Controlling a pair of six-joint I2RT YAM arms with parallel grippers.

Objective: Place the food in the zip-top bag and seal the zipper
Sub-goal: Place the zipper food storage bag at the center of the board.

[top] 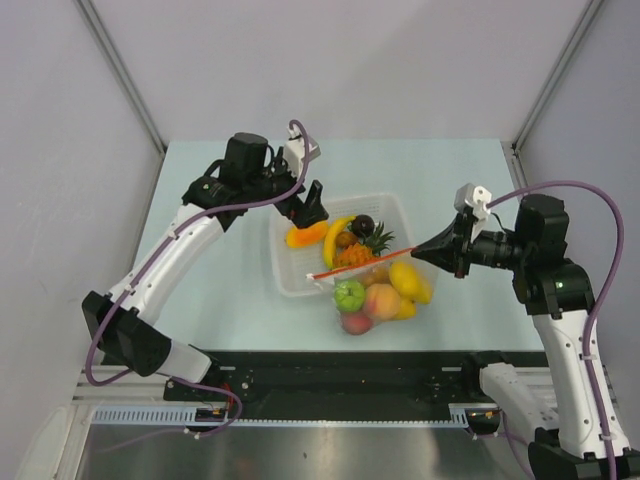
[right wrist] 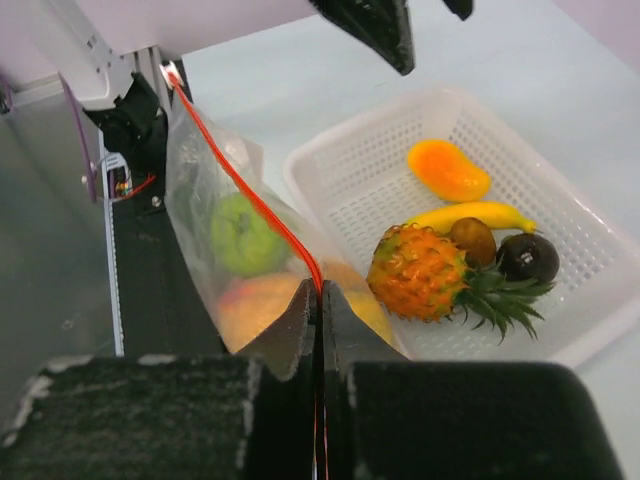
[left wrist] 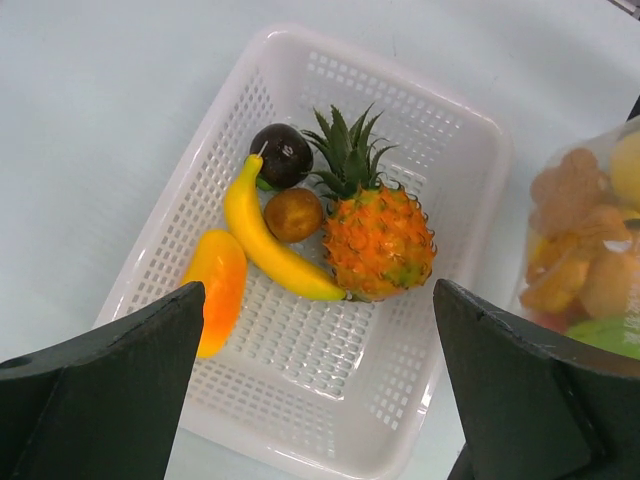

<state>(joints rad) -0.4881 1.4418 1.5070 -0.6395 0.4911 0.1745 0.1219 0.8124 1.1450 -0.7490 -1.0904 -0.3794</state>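
Right gripper clamps the zipper at 1 o'clock on the bag; left gripper hangs spread over the basket, 11 o'clock from it.

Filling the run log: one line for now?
left hand open above basket | right hand shut on zipper | bag part-filled | banana, pineapple unbagged

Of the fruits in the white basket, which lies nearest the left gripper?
The orange mango-shaped fruit, by the basket wall beside the left gripper; the banana and pineapple lie farther off.
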